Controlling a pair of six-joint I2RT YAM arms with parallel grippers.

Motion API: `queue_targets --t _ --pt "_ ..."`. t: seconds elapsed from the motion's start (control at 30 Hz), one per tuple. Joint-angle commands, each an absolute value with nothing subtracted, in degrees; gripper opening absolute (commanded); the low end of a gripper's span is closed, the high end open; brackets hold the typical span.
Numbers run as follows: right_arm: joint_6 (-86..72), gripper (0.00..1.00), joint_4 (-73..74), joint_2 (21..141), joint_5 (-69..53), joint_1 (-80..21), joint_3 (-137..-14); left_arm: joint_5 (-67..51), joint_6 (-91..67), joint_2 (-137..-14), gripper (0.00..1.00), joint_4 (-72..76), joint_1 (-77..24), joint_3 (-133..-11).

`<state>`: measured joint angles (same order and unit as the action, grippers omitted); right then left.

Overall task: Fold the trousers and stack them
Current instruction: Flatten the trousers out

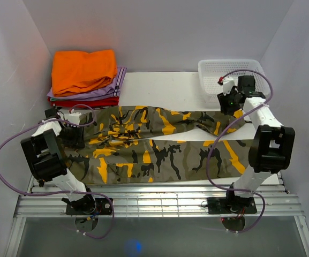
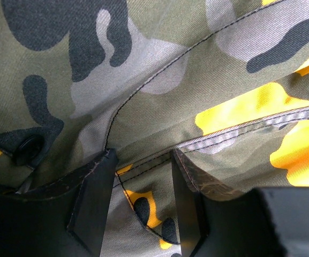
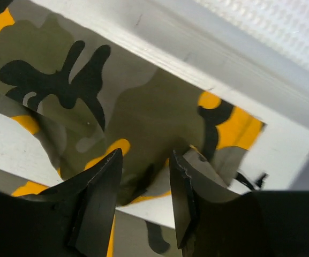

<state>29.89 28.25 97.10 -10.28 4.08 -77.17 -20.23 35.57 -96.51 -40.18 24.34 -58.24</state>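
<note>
The camouflage trousers [image 1: 154, 155] lie spread across the table, waist at the left and both legs running right. My left gripper [image 1: 73, 134] is down on the waist end. In the left wrist view its jaws [image 2: 143, 155] stand apart with a stitched seam of the trousers [image 2: 159, 69] between them. My right gripper [image 1: 233, 107] is at the end of the far leg. In the right wrist view its jaws [image 3: 146, 155] stand apart just over the leg's cuff [image 3: 159, 118].
A stack of folded clothes sits at the back left: an orange garment [image 1: 83, 69] on top, lilac [image 1: 114, 88] and red [image 1: 84, 101] below. A white mesh basket [image 1: 232, 72] stands at the back right, close behind my right gripper. White walls enclose the table.
</note>
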Motion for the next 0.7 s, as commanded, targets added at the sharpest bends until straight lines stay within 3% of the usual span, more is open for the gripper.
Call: queue_targets --t 0.0,0.13,0.33,0.5,0.67 --pt "25.7 0.46 25.4 101.7 -6.6 2.6 -75.2 -18.9 36.3 -94.9 0.57 -40.8 24.8 -57.0" --pt "30.4 0.38 25.2 104.6 1.7 3.3 -72.1 -18.5 36.2 -95.2 0.57 -40.7 24.9 -57.1" --pt "42.4 0.36 25.3 101.1 6.9 13.2 -66.8 -18.2 36.1 -95.4 0.57 -40.1 24.8 -56.9" --pt "49.1 0.36 28.0 100.5 5.8 21.8 -73.0 -20.0 36.6 -94.1 0.57 -40.3 24.8 -57.2" --pt "42.7 0.5 33.8 97.5 -6.8 17.7 -79.5 -27.3 39.6 -89.7 0.6 -45.8 24.8 -59.8"
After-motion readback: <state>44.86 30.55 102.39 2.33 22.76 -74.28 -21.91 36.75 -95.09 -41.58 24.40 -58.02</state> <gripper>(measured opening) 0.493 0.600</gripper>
